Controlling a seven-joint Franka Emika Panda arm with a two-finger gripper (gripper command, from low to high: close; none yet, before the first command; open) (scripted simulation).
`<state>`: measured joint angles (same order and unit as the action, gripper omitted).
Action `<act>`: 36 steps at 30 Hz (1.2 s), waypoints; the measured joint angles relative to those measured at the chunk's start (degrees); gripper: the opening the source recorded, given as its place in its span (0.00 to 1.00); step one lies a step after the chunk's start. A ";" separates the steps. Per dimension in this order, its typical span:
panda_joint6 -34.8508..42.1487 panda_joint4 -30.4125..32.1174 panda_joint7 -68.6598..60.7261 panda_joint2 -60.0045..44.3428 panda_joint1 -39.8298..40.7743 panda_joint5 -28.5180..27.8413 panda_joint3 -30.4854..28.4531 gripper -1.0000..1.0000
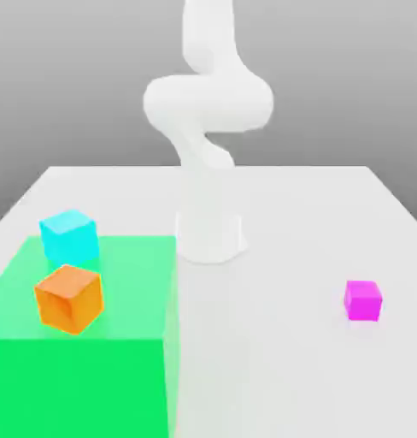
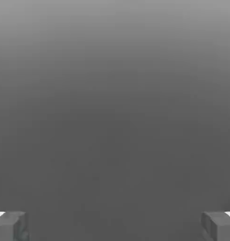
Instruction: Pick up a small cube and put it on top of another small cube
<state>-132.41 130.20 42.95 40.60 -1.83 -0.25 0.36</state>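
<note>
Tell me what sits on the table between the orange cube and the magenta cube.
Nothing: in the exterior view, between the orange cube and the magenta cube lie just the green zone's edge and bare white table.

White arm [image 1: 208, 103]; pale grey table [image 1: 331, 214] with a green block [image 1: 84, 368]; cyan cube [image 1: 68, 237], orange cube [image 1: 68, 298], magenta cube [image 1: 363, 300]

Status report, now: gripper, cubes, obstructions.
Gripper open, holding nothing. Cyan cube and orange cube side by side, unstacked, on green zone; magenta cube apart on table.
</note>
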 joint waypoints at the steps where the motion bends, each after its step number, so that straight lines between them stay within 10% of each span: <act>1: -0.26 -0.68 -1.26 -2.26 -0.80 -0.10 0.15 0.50; 36: -9.63 -22.70 -36.35 -75.62 -20.65 -9.96 10.51 0.50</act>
<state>-142.04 107.50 6.60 -35.02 -22.48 -10.21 10.87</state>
